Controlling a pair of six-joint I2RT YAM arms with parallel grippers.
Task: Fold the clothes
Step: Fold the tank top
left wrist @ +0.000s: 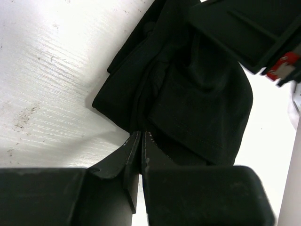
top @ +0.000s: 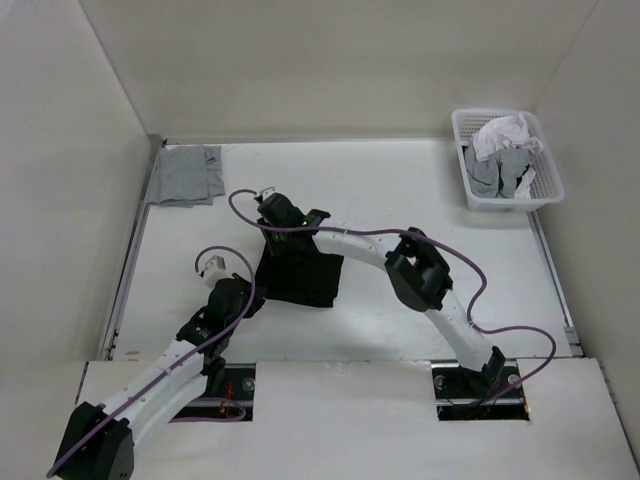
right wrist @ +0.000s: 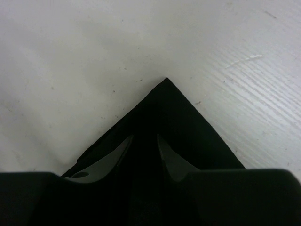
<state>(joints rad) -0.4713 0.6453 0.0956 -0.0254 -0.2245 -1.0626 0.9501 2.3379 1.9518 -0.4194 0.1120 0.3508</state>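
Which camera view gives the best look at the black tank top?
The top external view: nearly the whole black tank top shows there, lying partly folded on the table. The left wrist view shows only its rumpled layers, and the right wrist view only one pointed corner.

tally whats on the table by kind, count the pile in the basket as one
black tank top: 1
light grey garment: 1
white basket: 1
pile of white and grey clothes in the basket: 1
total: 4
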